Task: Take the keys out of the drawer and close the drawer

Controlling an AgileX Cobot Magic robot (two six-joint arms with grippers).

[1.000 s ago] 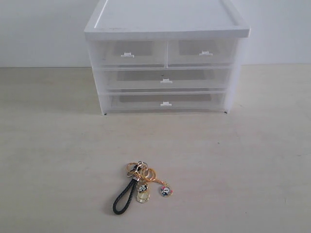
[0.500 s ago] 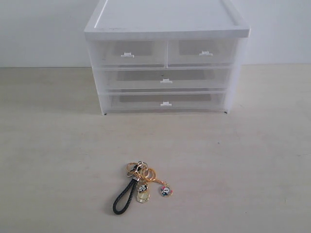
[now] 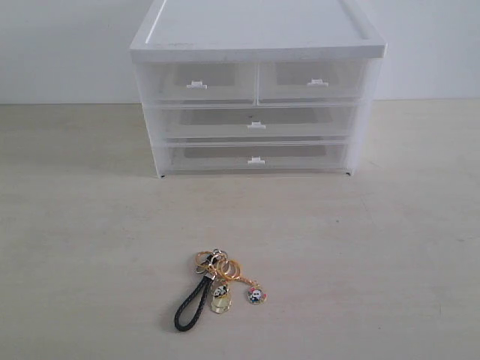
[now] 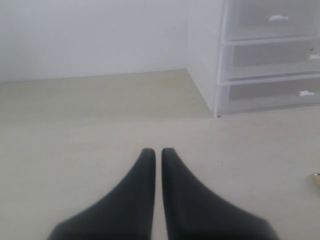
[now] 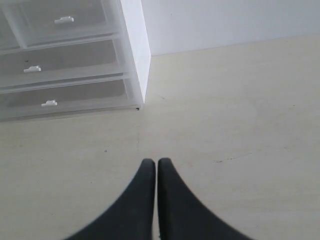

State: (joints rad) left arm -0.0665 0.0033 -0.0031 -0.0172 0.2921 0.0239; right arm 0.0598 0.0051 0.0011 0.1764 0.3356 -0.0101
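Note:
The keys (image 3: 217, 287) lie on the pale table in front of the drawer unit, gold rings bunched, black braided strap trailing toward the front, round charms beside it. The drawer (image 3: 199, 82), the top-left half-width one, sits pushed in flush with the unit's front. Neither arm shows in the exterior view. In the left wrist view my left gripper (image 4: 156, 151) is shut with nothing in it, over bare table left of the unit; a gold ring of the keys (image 4: 317, 176) peeks at the frame edge. My right gripper (image 5: 153, 161) is shut and empty, off the unit's right corner.
The white drawer unit (image 3: 255, 45) stands at the back against a white wall. Its top-right half-width drawer (image 3: 311, 81) and two full-width drawers (image 3: 255, 124) are pushed in. The table (image 3: 390, 255) spreads around the keys.

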